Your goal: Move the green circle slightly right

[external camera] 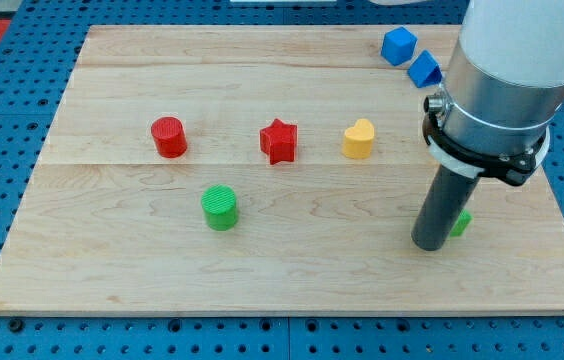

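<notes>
The green circle (220, 208) stands on the wooden board (112, 270), left of the middle and towards the view's bottom. My tip (428, 243) rests on the board far to the view's right of it, about a third of the board's width away. A second green block (460, 223) is mostly hidden behind the rod; its shape cannot be made out.
A red circle (169, 136), a red star (279, 141) and a yellow heart (358, 139) stand in a row across the middle. Two blue blocks (398, 45) (423, 68) sit at the view's top right. The arm's white body (512, 60) covers the top right corner.
</notes>
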